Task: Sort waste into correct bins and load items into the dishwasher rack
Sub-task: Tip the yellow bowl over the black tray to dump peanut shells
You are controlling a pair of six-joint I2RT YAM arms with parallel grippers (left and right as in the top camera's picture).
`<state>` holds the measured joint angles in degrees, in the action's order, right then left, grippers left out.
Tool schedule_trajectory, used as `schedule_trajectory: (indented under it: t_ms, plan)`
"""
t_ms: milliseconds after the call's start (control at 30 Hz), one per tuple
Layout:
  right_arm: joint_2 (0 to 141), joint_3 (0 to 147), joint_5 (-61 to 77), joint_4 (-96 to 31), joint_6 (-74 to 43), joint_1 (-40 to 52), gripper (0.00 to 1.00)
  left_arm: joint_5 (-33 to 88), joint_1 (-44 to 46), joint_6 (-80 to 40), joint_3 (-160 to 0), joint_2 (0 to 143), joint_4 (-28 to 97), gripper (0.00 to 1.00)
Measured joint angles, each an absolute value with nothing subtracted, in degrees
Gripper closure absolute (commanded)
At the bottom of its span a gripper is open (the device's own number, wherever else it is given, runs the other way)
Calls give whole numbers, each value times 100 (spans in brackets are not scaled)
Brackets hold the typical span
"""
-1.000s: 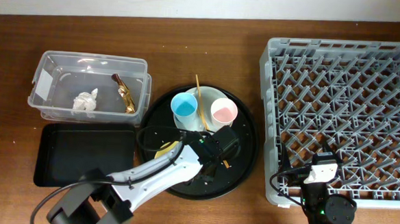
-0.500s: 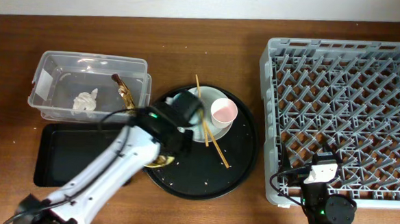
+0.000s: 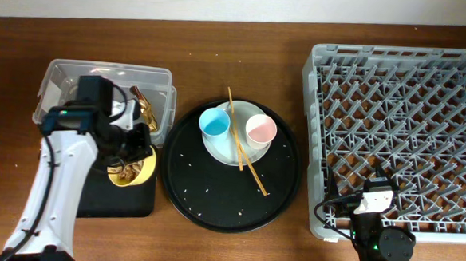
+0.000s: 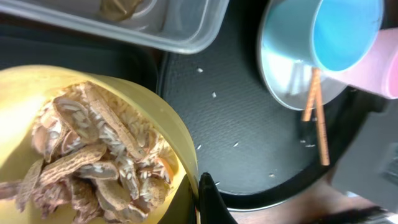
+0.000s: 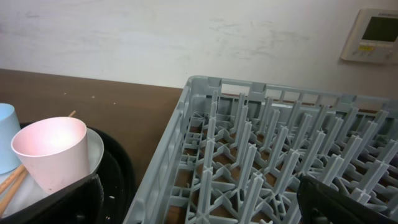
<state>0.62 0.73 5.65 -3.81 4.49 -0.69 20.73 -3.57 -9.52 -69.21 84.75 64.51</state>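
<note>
My left gripper (image 3: 138,151) (image 4: 198,202) is shut on the rim of the yellow bowl (image 3: 131,175) (image 4: 37,93). It holds the bowl over the shallow black rectangular tray (image 3: 67,178). Brownish food scraps (image 4: 93,168) fill the bowl. The clear tub (image 3: 159,87) holds the gold foil wrapper (image 3: 145,110); my arm hides the tissue. The blue cup (image 3: 215,124), the pink cup (image 3: 260,130) and two chopsticks (image 3: 246,157) sit on the pale plate (image 3: 230,149). My right gripper (image 3: 373,194) (image 5: 199,211) is open and empty at the front edge of the grey rack (image 3: 401,115).
The plate rests on a large round black tray (image 3: 221,202) dotted with crumbs, between the bins and the rack. The rack (image 5: 249,137) holds nothing. Bare brown table lies along the back and front edges.
My left arm carried the yellow bowl from the round tray leftward to above the black rectangular tray. The blue cup is uncovered again. The right arm has not moved.
</note>
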Motion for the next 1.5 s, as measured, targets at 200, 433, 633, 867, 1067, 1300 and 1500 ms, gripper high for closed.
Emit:
schedule_trajectory:
  t_ms: [200,433,633,867,1067,1300,1500]
  plan:
    - [62,73,565,-381,451,-69,2,3356,-1542,-270,-6689,8473,6278,100]
    - [62,73,565,-381,449,-69,2,4862,-3124,642,-6233,8473,6224,100]
    - [62,73,565,-381,447,-69,2,5990,-4377,1138,-5551,8464,5929,100]
    - [62,73,563,-381,449,-69,2,6827,-5087,1326,-4799,8462,5494,100]
    - [62,73,563,-381,447,-69,2,7308,-5092,1380,-4762,8462,5465,100]
    - [62,73,565,-381,449,-69,2,7634,-5092,1396,-4757,8460,5306,100]
    - [62,73,565,-381,445,-69,2,7732,-5092,1393,-4753,8453,5516,100]
